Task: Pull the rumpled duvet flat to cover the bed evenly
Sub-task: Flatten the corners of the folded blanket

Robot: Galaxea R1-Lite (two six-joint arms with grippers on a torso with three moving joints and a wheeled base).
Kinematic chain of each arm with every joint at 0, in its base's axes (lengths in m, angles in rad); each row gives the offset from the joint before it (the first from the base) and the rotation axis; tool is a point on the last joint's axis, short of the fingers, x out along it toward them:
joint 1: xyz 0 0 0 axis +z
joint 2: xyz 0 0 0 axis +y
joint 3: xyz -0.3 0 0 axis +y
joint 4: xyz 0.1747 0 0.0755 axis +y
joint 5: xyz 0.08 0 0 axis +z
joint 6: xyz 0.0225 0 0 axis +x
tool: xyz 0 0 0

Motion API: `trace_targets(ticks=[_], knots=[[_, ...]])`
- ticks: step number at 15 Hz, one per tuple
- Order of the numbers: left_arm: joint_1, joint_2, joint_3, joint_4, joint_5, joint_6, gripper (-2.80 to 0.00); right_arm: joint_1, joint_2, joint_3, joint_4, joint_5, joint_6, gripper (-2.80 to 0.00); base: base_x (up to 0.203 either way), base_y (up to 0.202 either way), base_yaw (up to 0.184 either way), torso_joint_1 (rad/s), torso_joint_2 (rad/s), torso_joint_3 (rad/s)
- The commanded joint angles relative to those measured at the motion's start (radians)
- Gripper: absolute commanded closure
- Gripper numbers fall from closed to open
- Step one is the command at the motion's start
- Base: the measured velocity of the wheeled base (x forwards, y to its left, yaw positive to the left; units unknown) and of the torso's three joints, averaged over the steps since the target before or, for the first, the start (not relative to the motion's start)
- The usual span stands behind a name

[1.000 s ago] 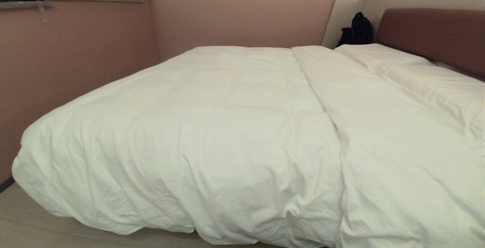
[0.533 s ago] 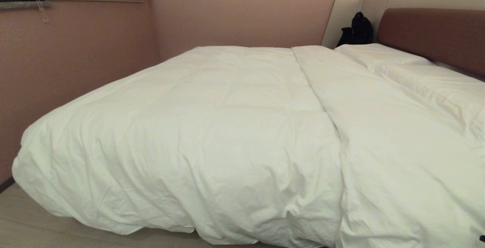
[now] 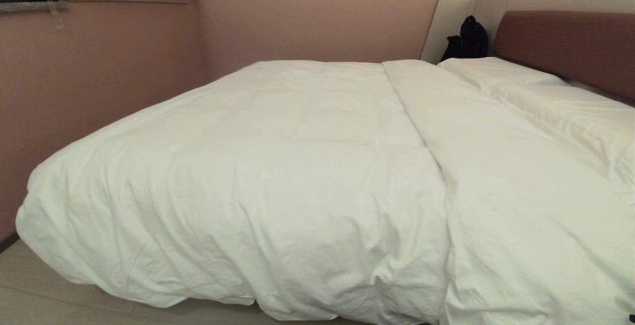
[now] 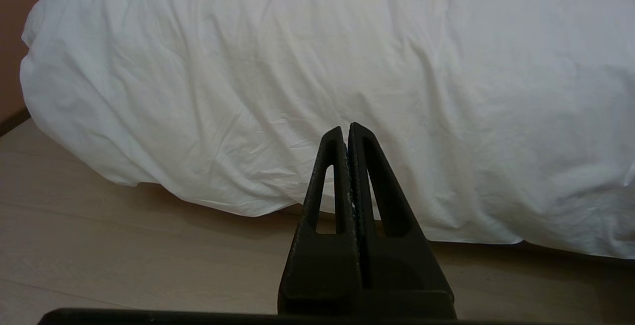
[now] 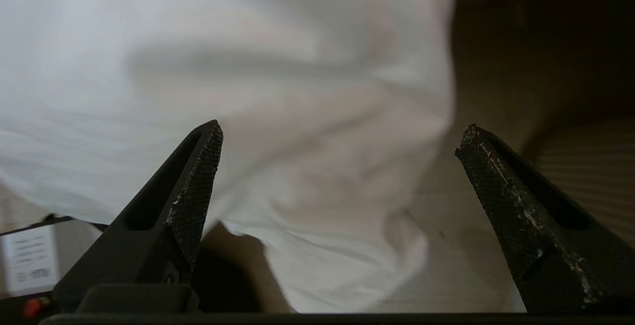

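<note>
My right gripper [image 5: 340, 139], jaws wide apart, faces the duvet [image 3: 278, 166] hem; I'd bite deep, then pull level. Left gripper [image 4: 346, 134] pressed together, parked.

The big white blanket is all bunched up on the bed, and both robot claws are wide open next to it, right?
Not quite. Only the right gripper is wide open, in front of the duvet; the right wrist view shows its fingers far apart. The left gripper is shut, its fingers pressed together in the left wrist view, holding nothing. The duvet is indeed rumpled on the bed.
</note>
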Motion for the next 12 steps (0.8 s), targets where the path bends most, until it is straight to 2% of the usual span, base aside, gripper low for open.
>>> trace_targets(ticks=[1, 3, 7, 12], knots=[[0.001, 0.000, 0.000, 0.000, 0.000, 0.000, 0.00, -0.033, 0.005, 0.000, -0.003, -0.047, -0.032, -2.80, 0.000, 0.000, 0.000, 0.000, 0.00, 0.000], [0.001, 0.000, 0.000, 0.000, 0.000, 0.000, 0.00, -0.052, 0.042, -0.004, -0.013, -0.070, -0.054, -2.80, 0.000, 0.000, 0.000, 0.000, 0.00, 0.000], [0.000, 0.000, 0.000, 0.000, 0.000, 0.000, 0.00, -0.052, 0.103, 0.014, -0.117, -0.096, -0.090, -2.80, 0.000, 0.000, 0.000, 0.000, 0.00, 0.000], [0.000, 0.000, 0.000, 0.000, 0.000, 0.000, 0.00, -0.011, 0.139, -0.009, -0.123, -0.128, -0.101, -2.80, 0.000, 0.000, 0.000, 0.000, 0.00, 0.000]])
